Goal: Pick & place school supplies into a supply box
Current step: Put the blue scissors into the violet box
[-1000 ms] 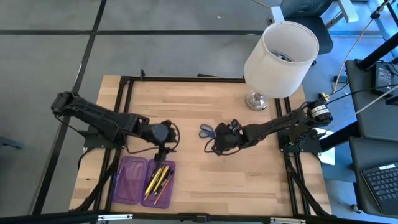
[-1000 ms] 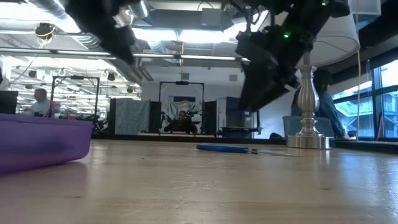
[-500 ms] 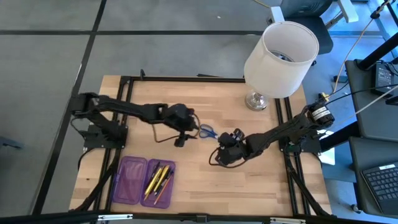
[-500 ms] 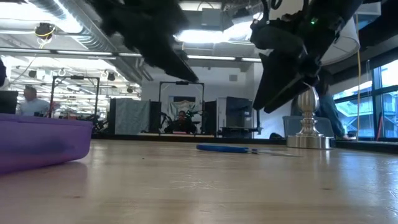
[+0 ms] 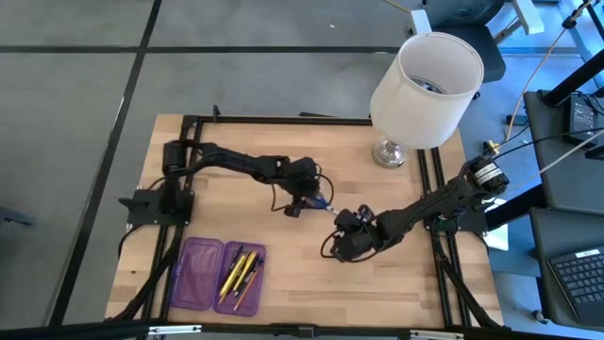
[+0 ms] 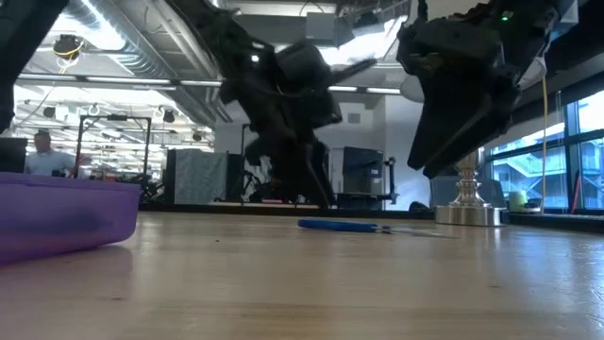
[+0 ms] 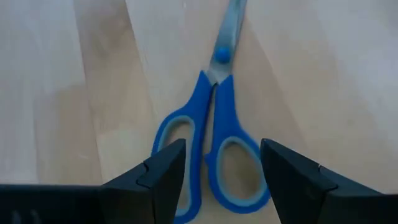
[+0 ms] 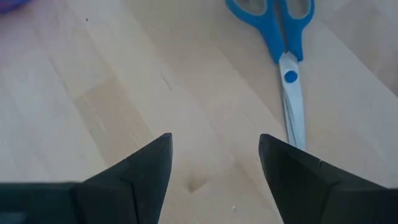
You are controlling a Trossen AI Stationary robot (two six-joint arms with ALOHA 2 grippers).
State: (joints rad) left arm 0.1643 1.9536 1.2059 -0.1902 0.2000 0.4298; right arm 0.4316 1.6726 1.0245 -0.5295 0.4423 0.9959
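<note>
While the supply box (image 5: pixel 217 275) lies open at the near left of the table (image 5: pixel 283 142), several pens and pencils (image 5: pixel 242 274) rest in its right half and its left half holds nothing that can be made out; in the low view only its purple wall shows at the left edge. Reaching from the left toward the table's middle, the left gripper (image 5: pixel 300 196) hangs over the blue-handled scissors (image 7: pixel 211 158), its fingers (image 7: pixel 165 171) spread wide to either side of the handles and gripping nothing. Just right of it, the scissors' blades point toward the right gripper (image 5: pixel 347 238), which hovers over bare wood near the blade tip, its fingers (image 8: pixel 152 165) equally wide apart and empty. Farther right stands a lamp (image 5: pixel 427 80) with a white shade
</note>
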